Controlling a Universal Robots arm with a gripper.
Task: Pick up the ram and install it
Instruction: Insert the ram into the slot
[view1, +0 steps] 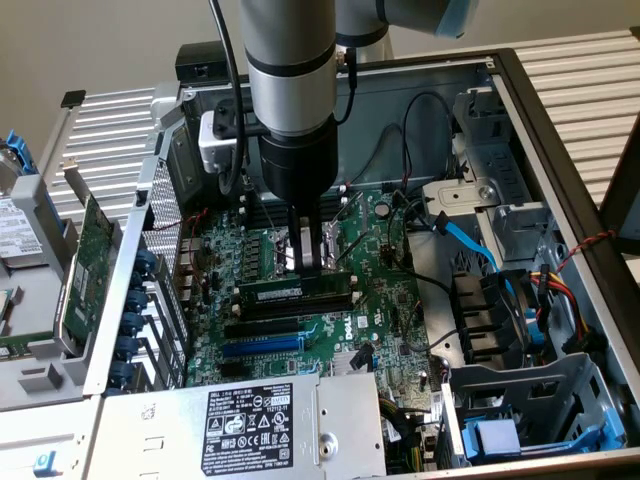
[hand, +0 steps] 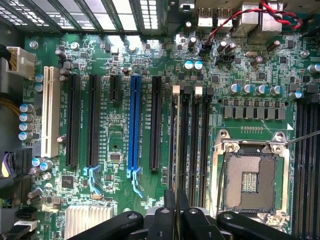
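Observation:
The ram (view1: 280, 291) is a long green stick with a white label. It stands on edge along one of the black memory slots (hand: 192, 130) on the motherboard (view1: 390, 300). My gripper (view1: 312, 265) comes straight down from above and is shut on the stick's top edge near its middle. In the wrist view the ram (hand: 176, 145) shows edge-on as a thin line over the slot nearest the blue slot side, pinched between my gripper (hand: 175, 200) and its black fingers (hand: 165, 215). Whether the end clips have latched I cannot tell.
The open CPU socket (hand: 250, 180) lies just beside the memory slots. Long black and blue expansion slots (hand: 134, 125) lie on the other side. A green expansion card (view1: 85, 260) leans outside the case at the exterior view's left. The power supply (view1: 250, 420) sits in front, with cables and drive cages (view1: 520, 330) at the right.

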